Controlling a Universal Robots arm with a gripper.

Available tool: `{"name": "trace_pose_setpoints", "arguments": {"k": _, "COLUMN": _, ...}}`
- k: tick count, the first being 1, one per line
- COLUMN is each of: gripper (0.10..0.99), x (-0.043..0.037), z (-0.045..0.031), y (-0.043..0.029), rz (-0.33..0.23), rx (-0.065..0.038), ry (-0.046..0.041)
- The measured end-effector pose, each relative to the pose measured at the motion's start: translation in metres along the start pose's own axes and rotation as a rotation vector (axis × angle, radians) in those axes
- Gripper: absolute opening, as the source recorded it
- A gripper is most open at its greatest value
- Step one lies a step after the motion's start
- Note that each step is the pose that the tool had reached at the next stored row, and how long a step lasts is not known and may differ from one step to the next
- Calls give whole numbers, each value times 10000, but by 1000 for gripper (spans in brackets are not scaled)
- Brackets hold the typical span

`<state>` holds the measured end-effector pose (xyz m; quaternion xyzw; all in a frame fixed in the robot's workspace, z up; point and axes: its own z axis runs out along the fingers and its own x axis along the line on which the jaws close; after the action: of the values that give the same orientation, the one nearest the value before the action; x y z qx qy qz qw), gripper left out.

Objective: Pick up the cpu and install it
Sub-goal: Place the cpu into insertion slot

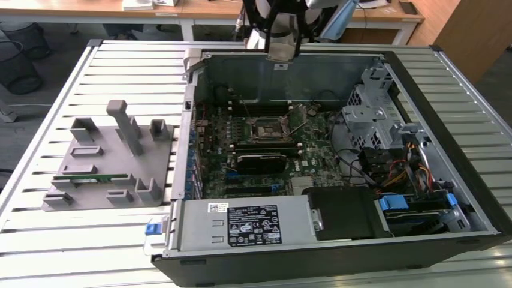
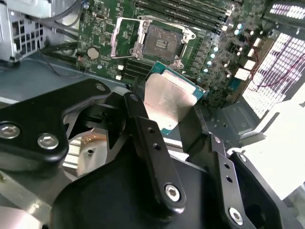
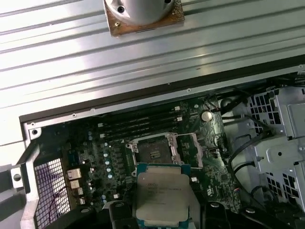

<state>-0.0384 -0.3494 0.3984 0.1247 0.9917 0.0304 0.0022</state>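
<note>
A: Nearest the lens in the second wrist view, the black gripper (image 2: pixel 162 112) with bolted metal fingers (image 2: pixel 143 129) is taking up the foreground. What are the jaws doing?

B: They are pinching the cpu (image 2: pixel 169 98), a small flat square chip with a silvery metal top and a green rim, by two opposite edges. The chip is sitting tilted between them, its top facing the first wrist view (image 3: pixel 162 195).

A: Where is the chip hanging?

B: It is hanging in the air over the open black computer case (image 1: pixel 280 273), touching nothing but the fingers. In the exterior view the gripper (image 1: pixel 280 48) is hovering above the case's far wall.

A: And below it?

B: The black square-framed socket (image 2: pixel 159 43) is lying on the green motherboard (image 2: pixel 102 28), well apart from the chip. Its hinged metal frame (image 2: pixel 125 36) is lying swung open beside it.

A: Further out?

B: The case is resting on a slatted metal table (image 1: pixel 120 78). On the exterior view's left, a grey moulded fixture tray (image 1: pixel 104 198) is holding a long thin green memory stick (image 1: pixel 92 179).
</note>
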Motion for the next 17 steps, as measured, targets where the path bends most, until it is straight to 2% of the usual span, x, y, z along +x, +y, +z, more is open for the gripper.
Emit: {"name": "trace_pose_setpoints", "arguments": {"k": 17, "gripper": 529, "x": 1, "z": 28, "y": 2, "rz": 2529, "rx": -2, "ry": -155}}
